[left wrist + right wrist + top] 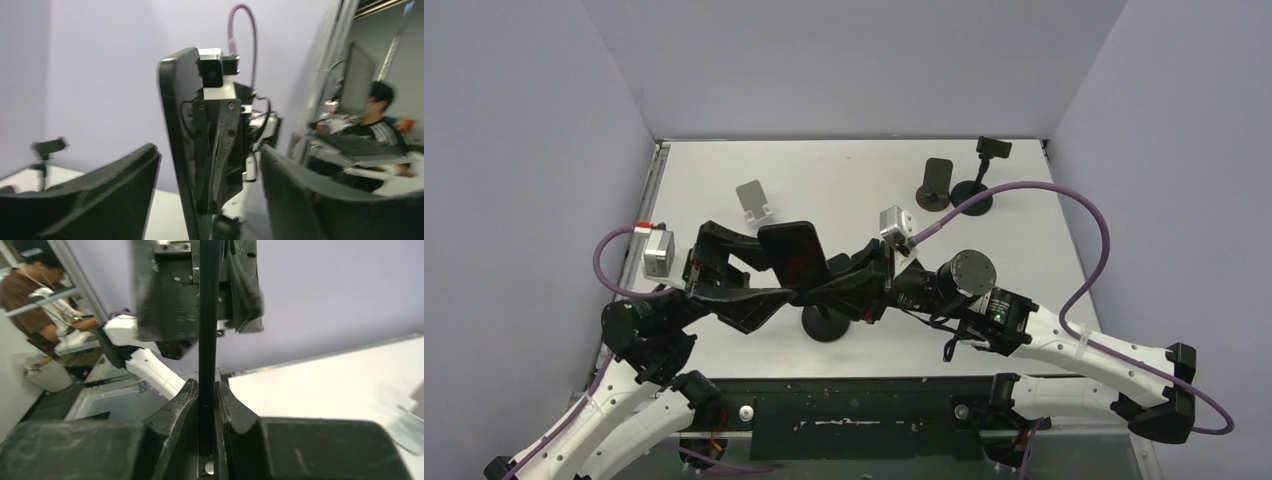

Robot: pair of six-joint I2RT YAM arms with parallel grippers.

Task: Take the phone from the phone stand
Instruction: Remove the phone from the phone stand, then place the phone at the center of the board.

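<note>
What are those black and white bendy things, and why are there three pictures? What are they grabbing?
They are two robot arms bolted to a white table. One picture looks down from above; the other two come from small cameras on each arm's wrist, so you see its own fingers up close. In the middle the arms meet at a black phone, above the round base of its stand. The right gripper is pinching the phone's thin edge, shut tight. The left gripper has its fingers spread on either side of the phone, open and not squeezing. Farther back stand a small silver stand and two more black stands.
</note>
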